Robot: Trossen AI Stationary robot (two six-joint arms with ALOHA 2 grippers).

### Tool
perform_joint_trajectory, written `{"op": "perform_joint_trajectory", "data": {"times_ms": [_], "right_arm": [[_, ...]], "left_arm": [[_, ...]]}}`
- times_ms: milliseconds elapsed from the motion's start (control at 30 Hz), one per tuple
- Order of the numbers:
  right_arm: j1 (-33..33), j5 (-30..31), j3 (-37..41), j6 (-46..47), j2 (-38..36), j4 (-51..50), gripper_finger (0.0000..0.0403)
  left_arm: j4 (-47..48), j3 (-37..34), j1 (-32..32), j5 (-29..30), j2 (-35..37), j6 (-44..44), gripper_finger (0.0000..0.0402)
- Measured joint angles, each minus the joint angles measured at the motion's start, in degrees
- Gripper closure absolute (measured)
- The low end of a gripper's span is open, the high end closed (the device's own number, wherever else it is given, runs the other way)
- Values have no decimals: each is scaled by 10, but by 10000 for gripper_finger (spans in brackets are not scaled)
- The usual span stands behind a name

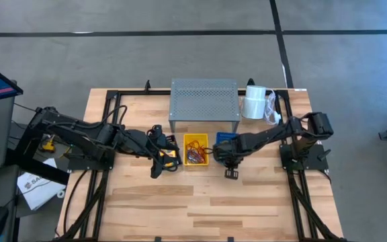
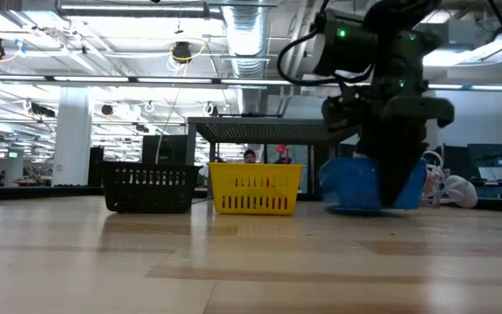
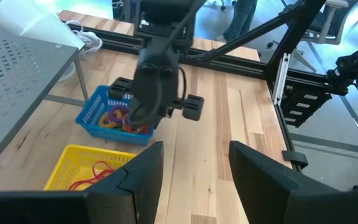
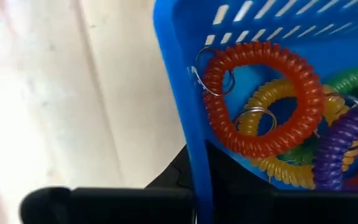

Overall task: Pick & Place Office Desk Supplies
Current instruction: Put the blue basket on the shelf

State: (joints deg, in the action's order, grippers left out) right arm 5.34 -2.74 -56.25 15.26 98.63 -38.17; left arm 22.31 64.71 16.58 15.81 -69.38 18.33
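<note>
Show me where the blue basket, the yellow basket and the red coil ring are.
blue basket (image 3: 91,112): left wrist view, on its side wall.
yellow basket (image 2: 255,188): low view, on its front wall.
red coil ring (image 4: 263,55): right wrist view, on its upper arc.

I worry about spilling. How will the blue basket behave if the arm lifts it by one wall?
The blue basket looks like thin slotted plastic, so probably light and slightly flexible. Held at one wall, it may tilt. The coil wristbands lie loose inside and could slide.
</note>
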Motion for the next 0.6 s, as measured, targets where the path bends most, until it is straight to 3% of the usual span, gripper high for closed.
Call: {"op": "perform_joint_trajectory", "data": {"times_ms": [600], "right_arm": [[88,9,-81,66,-6,-58,403]], "left_arm": [[33,0,0,0,0,0,225]]}}
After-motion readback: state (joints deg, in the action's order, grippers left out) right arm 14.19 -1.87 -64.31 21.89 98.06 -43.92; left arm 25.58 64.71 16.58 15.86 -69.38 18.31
